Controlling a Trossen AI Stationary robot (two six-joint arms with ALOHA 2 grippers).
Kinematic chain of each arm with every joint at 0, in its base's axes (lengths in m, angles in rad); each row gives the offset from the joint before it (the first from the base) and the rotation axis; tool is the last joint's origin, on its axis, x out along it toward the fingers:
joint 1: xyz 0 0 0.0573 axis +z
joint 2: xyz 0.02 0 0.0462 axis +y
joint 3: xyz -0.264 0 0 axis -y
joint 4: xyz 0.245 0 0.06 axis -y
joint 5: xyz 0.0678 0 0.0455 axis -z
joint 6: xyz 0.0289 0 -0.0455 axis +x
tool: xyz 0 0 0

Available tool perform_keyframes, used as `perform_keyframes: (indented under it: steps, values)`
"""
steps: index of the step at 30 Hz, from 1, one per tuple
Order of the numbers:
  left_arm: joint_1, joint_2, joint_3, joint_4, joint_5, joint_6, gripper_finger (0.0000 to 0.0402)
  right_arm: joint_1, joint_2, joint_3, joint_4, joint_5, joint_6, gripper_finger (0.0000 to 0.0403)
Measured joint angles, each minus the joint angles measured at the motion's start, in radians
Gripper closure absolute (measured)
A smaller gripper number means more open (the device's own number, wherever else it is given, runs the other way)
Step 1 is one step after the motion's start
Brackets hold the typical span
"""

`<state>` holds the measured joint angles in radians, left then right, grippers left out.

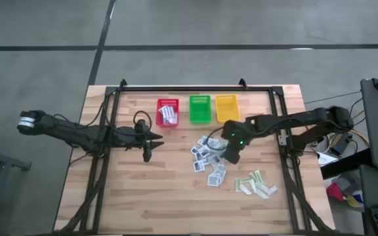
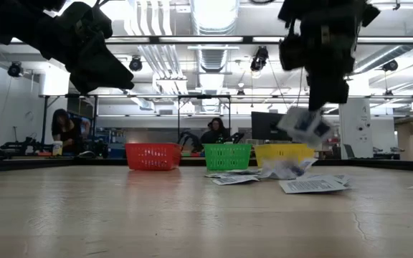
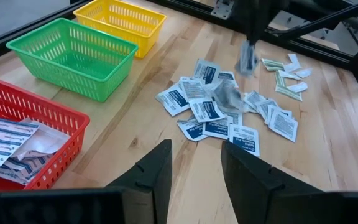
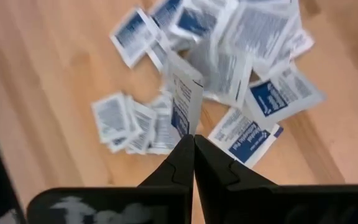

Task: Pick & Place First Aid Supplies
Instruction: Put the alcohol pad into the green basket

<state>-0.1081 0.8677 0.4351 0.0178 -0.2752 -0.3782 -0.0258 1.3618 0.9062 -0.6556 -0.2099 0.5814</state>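
A pile of square white-blue packets lies on the wooden table, with pale green-beige strips nearer the right front. My right gripper hangs above the pile, shut on one white-blue packet, which also shows in the low view. My left gripper waits open at mid-left, above the table and touching nothing. The red basket holds several oblong blue-striped packets. My right gripper pinches the packet's upper edge between its two fingertips. The fingers come from above, slanting down. The packet stands edge-on past the tips, tilted, and is lifted clear of the pile and the table.
A green basket and a yellow basket stand beside the red one along the far side. A black frame runs round the table's far and side edges. Bare wood lies in front of the left gripper and along the near edge.
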Motion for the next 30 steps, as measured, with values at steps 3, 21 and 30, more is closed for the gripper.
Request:
perform_keyframes:
  steps: [3, 21, 30]
  values:
    - [0.000, 0.000, 0.000, 0.000, 0.000, 0.000, 0.0268, -0.011, -0.056, 0.000, 0.001, 0.000, 0.000, 0.0395]
    - [0.000, 0.000, 0.000, 0.009, 0.000, 0.000, 0.0268, -0.027, 0.073, -0.008, -0.039, 0.005, 0.069, 0.0395]
    - [0.000, 0.000, 0.000, 0.012, 0.000, 0.000, 0.0268, -0.027, 0.245, -0.010, -0.052, -0.008, 0.039, 0.0395]
